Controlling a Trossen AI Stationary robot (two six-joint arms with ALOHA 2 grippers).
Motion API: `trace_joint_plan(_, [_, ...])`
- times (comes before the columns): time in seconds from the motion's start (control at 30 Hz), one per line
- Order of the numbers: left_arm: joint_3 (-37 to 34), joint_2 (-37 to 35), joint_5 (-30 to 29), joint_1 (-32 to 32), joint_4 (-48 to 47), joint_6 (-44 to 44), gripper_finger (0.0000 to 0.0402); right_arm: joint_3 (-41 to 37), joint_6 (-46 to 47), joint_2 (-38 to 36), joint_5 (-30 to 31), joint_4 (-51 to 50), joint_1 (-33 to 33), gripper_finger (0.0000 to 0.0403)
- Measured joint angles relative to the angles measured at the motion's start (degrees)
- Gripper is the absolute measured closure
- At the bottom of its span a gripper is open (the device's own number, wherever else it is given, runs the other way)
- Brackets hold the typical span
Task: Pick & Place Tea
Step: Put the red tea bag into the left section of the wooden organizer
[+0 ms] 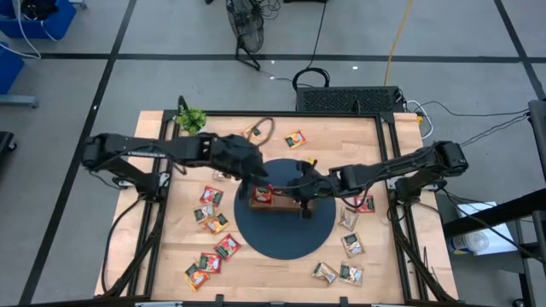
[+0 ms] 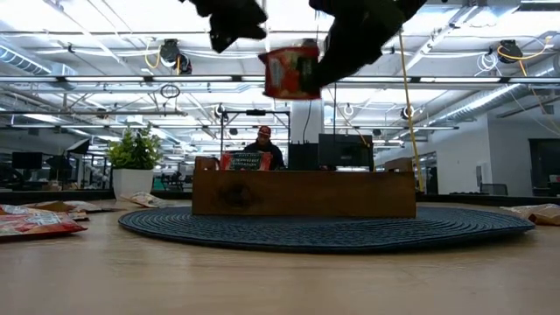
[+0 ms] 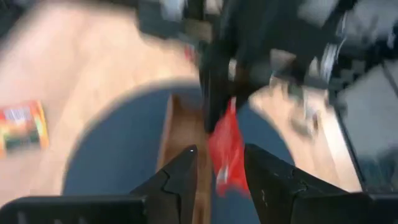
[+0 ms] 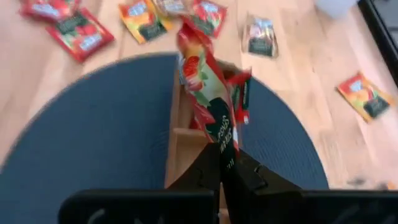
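Note:
A red tea sachet (image 1: 263,194) hangs in the air over the brown wooden tray (image 1: 294,207), which stands on a round dark blue mat (image 1: 286,234). My right gripper (image 4: 225,158) is shut on it and reaches in from the table's right. My left gripper (image 3: 219,149) is open just left of the sachet (image 3: 227,155); in the low view it (image 2: 232,22) stands apart from the sachet. Another sachet (image 2: 245,160) sticks up out of the tray's left compartment. Several red, orange and beige sachets lie flat on the table. My right gripper pinches the red sachet between its two fingers at one edge (image 4: 222,140). The rest of the sachet reaches out beyond the fingertips. The sachet (image 2: 291,72) is lifted clear, well above the tray's top edge (image 2: 302,173).
Loose sachets lie left of the mat (image 1: 212,213), near the front-left corner (image 1: 205,266), right of the mat (image 1: 351,243) and at the far side (image 1: 295,139). A small potted plant (image 1: 191,119) stands at the far-left corner. A person (image 2: 264,144) sits beyond the table.

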Motion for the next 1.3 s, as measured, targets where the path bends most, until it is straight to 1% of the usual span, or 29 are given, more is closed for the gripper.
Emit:
trace_joint_plan(0.1, [3.04,3.65,0.9,-0.8,-2.09,0.21,0.0268,0.01,-0.33,0.03,-0.18,1.44,0.06,0.0403])
trace_joint_plan(0.27, [4.59,8.3,2.62,-2.1,0.48,1.81,0.0268,0.03,-0.76,0.13,-0.22,2.83,0.08,0.0403])
trace_joint_plan(0.47, [6.25,12.14,2.62,-2.49,1.25,1.61,0.0268,0.03,-1.01,0.12,-0.27,3.08,0.08,0.0403])
trace_joint_plan(0.6, [6.32,13.32,2.51,-2.29,3.15,1.99,0.0268,0.01,-1.03,0.12,-0.28,2.73,0.08,0.0403])
trace_joint_plan(1.03, [6.32,13.38,2.51,-2.22,3.33,3.62,0.027,-0.03,-1.01,0.14,-0.29,2.83,0.08,0.0403])
trace_joint_plan(1.1, [6.32,13.38,2.51,-2.22,3.5,4.62,0.0288,-0.03,-0.97,0.14,-0.32,2.92,0.08,0.0403])
trace_joint_plan(1.13, [6.32,13.38,2.51,-2.2,3.76,5.08,0.0306,-0.03,-0.88,0.14,-0.34,2.98,0.08,0.0403])
trace_joint_plan(1.23, [6.32,13.37,2.51,-2.18,4.46,6.66,0.0379,-0.15,-0.74,0.14,-0.32,3.25,0.08,0.0403])
trace_joint_plan(1.3, [6.32,13.38,2.28,-2.18,4.58,7.99,0.0392,-0.89,0.03,0.12,-0.25,4.02,0.08,0.0403])
